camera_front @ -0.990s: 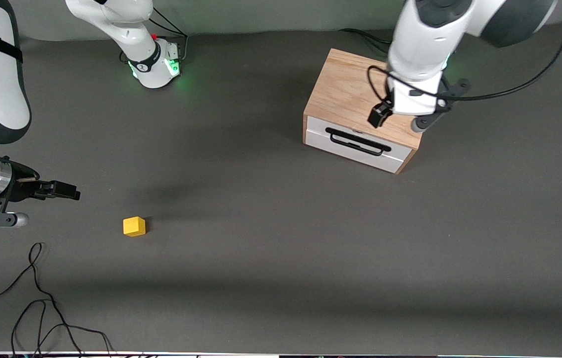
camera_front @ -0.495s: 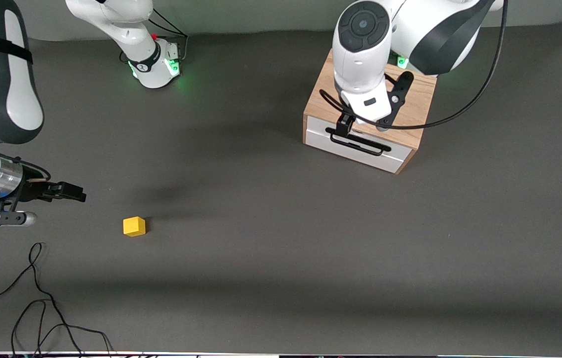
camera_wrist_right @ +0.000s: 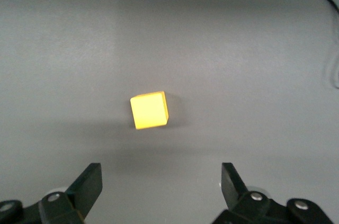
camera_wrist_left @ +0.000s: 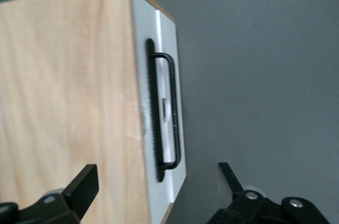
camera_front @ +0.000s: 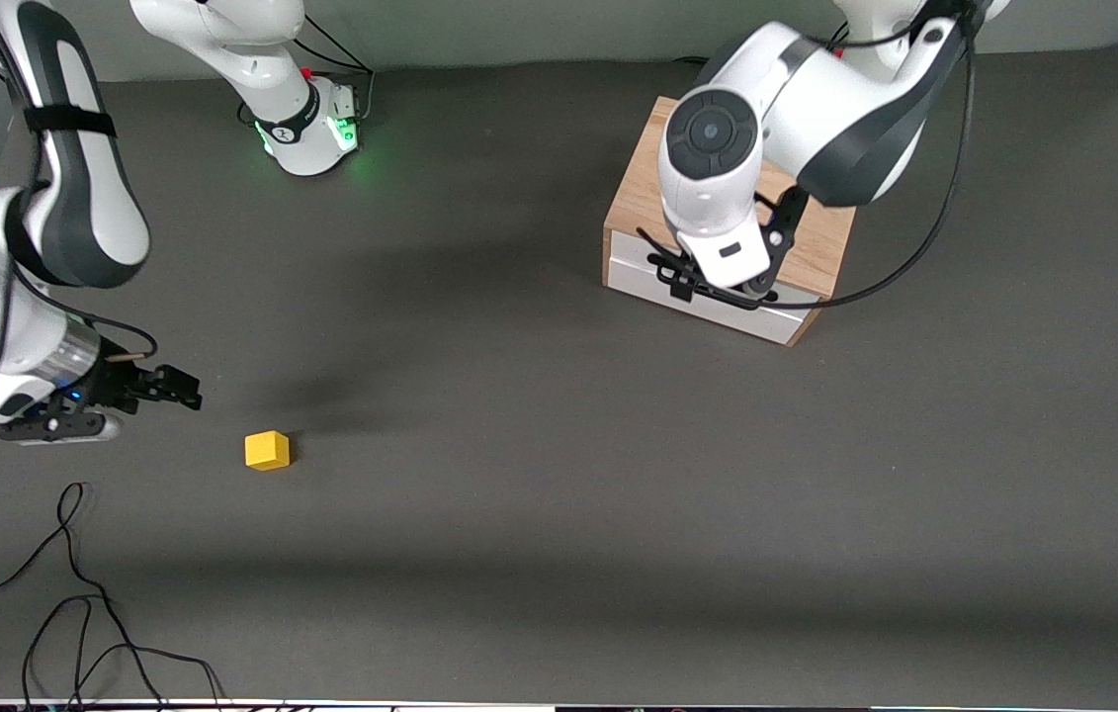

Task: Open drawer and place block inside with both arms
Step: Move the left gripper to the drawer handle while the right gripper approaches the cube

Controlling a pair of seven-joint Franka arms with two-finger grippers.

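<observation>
The drawer (camera_front: 707,297) is shut, its white front flush in the wooden box (camera_front: 662,188) that sits toward the left arm's end of the table (camera_front: 559,554), close to the edge where the robots' bases stand. Its front faces the camera's edge of the table at a slant, and the black bar handle (camera_wrist_left: 165,113) runs lengthwise along the panel, parallel to the box's top edge. The left gripper (camera_front: 707,282) hangs right over that handle with its fingers (camera_wrist_left: 85,184) spread apart, one over the box top and the other out past the drawer front, holding nothing. So the step in hand looks like lining up on the handle; next it would need to drop lower, close on the bar and pull straight out along the drawer's run. The block (camera_front: 267,450), a small yellow cube, lies on the bare table well apart from the box, toward the right arm's end and nearer the camera's edge, turned slightly askew. The right gripper (camera_front: 178,388) hovers well above and short of it, jaws wide and empty, pointed toward it.
</observation>
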